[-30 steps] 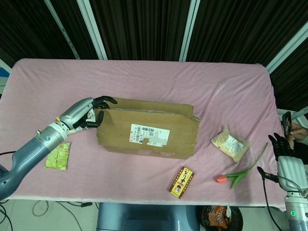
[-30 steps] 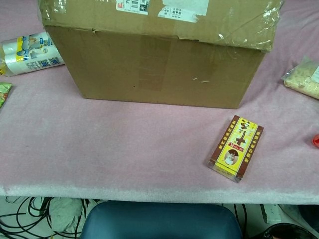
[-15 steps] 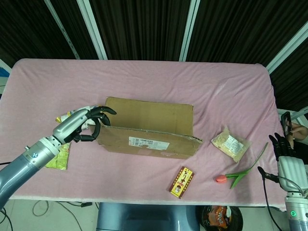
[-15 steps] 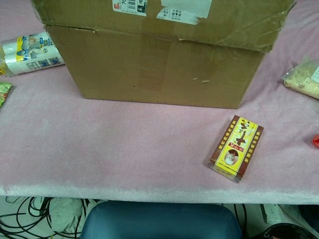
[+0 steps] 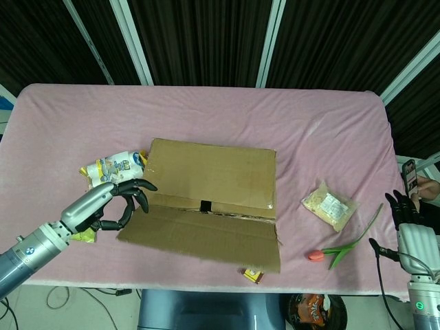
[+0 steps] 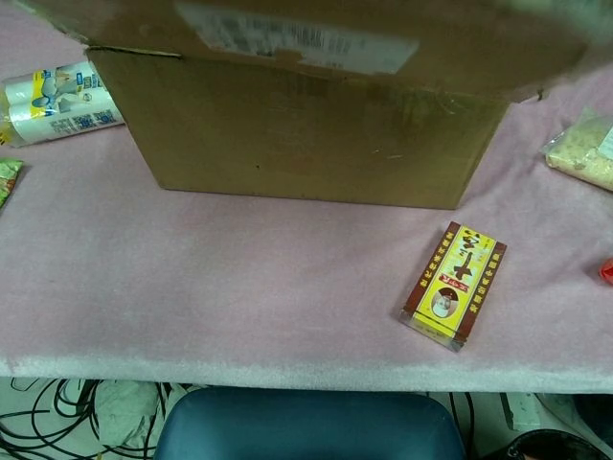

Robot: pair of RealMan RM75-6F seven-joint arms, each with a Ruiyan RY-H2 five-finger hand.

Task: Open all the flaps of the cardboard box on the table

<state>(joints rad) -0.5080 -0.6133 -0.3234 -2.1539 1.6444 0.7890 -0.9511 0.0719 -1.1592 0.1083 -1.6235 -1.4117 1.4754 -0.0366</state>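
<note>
The cardboard box sits mid-table, and its front wall fills the chest view. Its near long flap is swung out toward the table's front edge and shows blurred along the top of the chest view. The far long flap still lies flat over the top. My left hand grips the near flap's left edge with curled fingers. My right hand hangs off the table's right front corner, fingers up and holding nothing.
A white snack bag lies left of the box, with a green packet under my left hand. A red-and-yellow small box lies in front, mostly hidden under the flap in the head view. A grain packet and red tulip lie right.
My left hand has pulled the near flap from flat on top up and over, out toward the front edge. The hand moved forward with it. My right hand stayed put.
</note>
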